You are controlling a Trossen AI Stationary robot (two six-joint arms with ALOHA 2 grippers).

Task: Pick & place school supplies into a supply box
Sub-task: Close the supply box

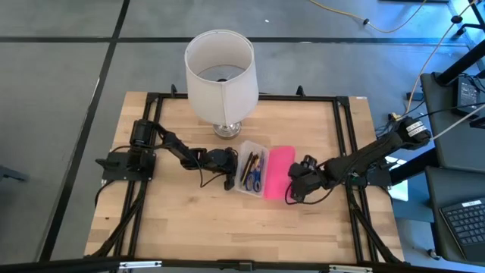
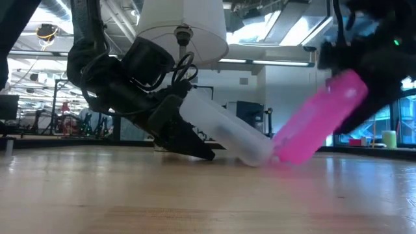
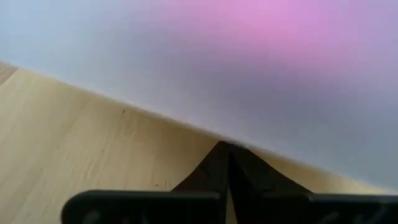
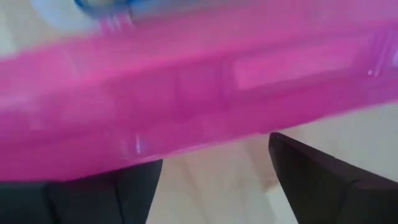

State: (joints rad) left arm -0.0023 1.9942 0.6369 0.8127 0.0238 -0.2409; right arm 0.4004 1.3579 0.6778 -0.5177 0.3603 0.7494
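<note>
Right gripper (image 1: 297, 184), jaws spread, under pink lid (image 1: 278, 171); left gripper (image 1: 228, 182) shut, bracing clear box (image 1: 252, 168); closing lid likely next.

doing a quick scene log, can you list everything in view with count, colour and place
supply box: one, clear, table centre, open, tilted up at its left side
lid: one, pink, swung open to the box's right
school supplies: several, dark, orange and blue, inside the box
lamp: one, white shade, metal base, behind the box
table: one, light wood
left gripper: shut, at the box's left edge
right gripper: open, at the lid's right edge
</note>
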